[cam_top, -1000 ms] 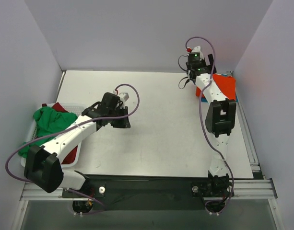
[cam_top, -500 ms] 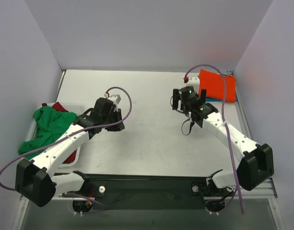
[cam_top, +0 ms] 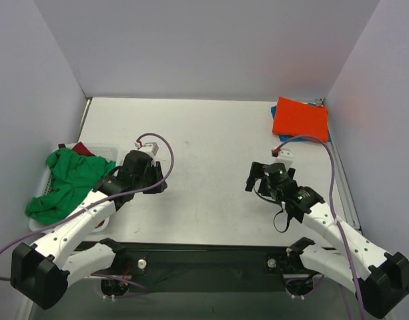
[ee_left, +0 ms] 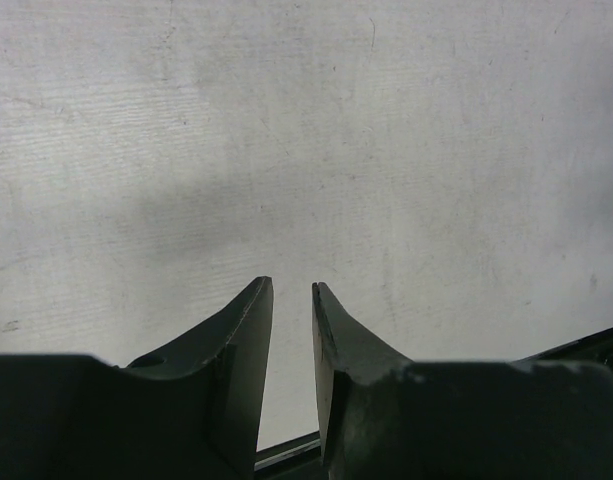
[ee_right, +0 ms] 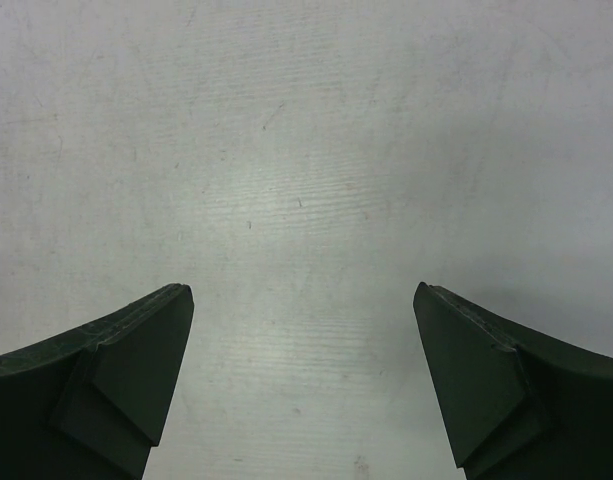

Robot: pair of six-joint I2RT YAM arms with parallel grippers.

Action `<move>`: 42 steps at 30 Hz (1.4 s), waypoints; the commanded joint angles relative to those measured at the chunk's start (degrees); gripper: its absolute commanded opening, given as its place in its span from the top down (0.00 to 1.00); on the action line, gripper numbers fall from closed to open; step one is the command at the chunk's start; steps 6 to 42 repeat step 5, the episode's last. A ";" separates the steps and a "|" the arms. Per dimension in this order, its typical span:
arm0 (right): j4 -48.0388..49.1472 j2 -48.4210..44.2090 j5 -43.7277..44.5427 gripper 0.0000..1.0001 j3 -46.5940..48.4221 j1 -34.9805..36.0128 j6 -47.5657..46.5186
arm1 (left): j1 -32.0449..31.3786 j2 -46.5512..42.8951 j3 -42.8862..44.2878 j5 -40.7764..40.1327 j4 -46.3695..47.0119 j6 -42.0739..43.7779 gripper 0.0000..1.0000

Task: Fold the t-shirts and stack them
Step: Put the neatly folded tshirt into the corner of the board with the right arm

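Note:
A folded orange-red t-shirt (cam_top: 301,119) lies at the back right on a teal blue t-shirt (cam_top: 323,138), of which only an edge shows. A crumpled green t-shirt (cam_top: 69,180) fills the white basket (cam_top: 39,195) at the left, and a dark red t-shirt (cam_top: 85,149) peeks out behind it. My left gripper (cam_top: 161,183) (ee_left: 292,290) hovers over bare table right of the basket, jaws a narrow gap apart, holding nothing. My right gripper (cam_top: 252,179) (ee_right: 303,295) stands wide open over bare table, well in front of the folded stack.
The grey table (cam_top: 211,147) is walled by white panels at the back and both sides. A black rail (cam_top: 204,257) with both arm bases runs along the near edge. Purple cables loop off each wrist.
My right arm has drawn back from the folded stack at the back right to the near middle-right. My left arm has pulled back toward the near left, its jaws parting slightly.

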 commanded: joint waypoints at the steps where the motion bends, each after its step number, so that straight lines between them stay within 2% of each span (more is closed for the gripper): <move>1: -0.10 -2.39 -0.53 0.00 -0.88 0.25 2.13 | -0.04 -1.21 -0.43 -0.45 3.41 -0.82 0.66; 42: -0.45 -3.00 -0.71 0.00 0.00 0.25 2.31 | -0.04 -1.83 -0.34 -0.54 3.41 -0.91 0.66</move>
